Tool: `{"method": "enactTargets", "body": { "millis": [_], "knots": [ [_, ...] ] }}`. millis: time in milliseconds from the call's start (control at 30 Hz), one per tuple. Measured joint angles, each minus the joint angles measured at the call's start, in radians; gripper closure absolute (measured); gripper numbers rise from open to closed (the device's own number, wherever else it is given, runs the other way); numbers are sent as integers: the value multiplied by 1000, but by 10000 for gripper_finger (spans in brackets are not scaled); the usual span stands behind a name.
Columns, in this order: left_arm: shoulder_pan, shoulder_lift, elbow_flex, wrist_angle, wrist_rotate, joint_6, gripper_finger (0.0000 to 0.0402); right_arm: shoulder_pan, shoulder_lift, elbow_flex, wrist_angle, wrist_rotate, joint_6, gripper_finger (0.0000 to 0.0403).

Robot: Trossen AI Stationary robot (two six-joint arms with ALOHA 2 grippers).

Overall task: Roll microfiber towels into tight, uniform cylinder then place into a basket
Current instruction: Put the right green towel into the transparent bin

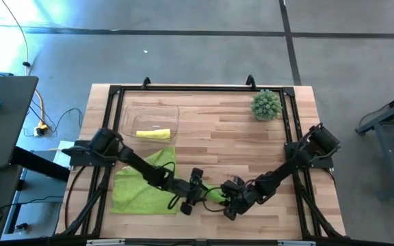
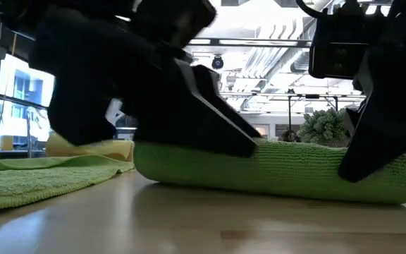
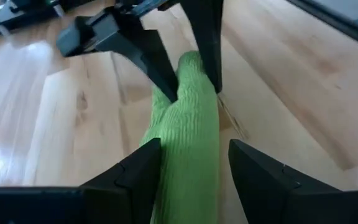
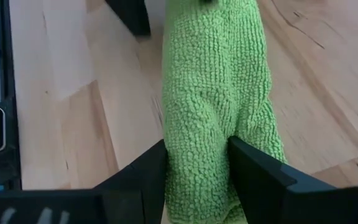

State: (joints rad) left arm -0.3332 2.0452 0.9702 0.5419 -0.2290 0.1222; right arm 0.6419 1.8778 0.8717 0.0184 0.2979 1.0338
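Observation:
A lime green microfiber towel (image 1: 214, 195), rolled into a cylinder, lies on its side on the wooden table near the front edge. My right gripper (image 4: 197, 149) is shut on the roll's right end. My left gripper (image 3: 194, 149) is open at the roll's left end, one finger on each side of it. A second lime green towel (image 1: 142, 181) lies spread flat to the left. The clear basket (image 1: 132, 113) stands at the back left, with a rolled yellow towel (image 1: 152, 134) lying in it. My right gripper pinches the roll's right end (image 4: 197, 124) between its two fingers, one on each long side, and the cloth is dented in there. It comes slanting down from the table's right, its fingers lying along the roll. The roll rests full length on the table (image 2: 273, 173). My left gripper straddles the roll's left end (image 3: 185, 162); I cannot tell whether a finger touches it.
A spiky green ball plant (image 1: 266, 104) stands at the back right corner. A black frame (image 1: 204, 89) runs along the table's edges. Bare wood lies between the basket and the plant. The flat towel's edge (image 2: 62, 166) lies just left of the roll.

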Motion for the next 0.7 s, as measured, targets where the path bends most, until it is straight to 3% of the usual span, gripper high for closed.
{"method": "enactTargets", "body": {
  "millis": [100, 333, 533, 700],
  "knots": [
    [5, 55, 63, -48, -6, 21, 222, -8, 0, 0, 9, -14, -2, 245],
    [10, 106, 216, -334, -29, 13, 222, -13, 0, 0, 13, -28, -3, 245],
    [29, 109, 253, -419, -17, -83, 232, -15, -6, -1, 10, -31, -15, 245],
    [66, 108, 256, -493, 11, -173, 270, -19, -74, -7, -50, -52, -73, 245]
  ]
}}
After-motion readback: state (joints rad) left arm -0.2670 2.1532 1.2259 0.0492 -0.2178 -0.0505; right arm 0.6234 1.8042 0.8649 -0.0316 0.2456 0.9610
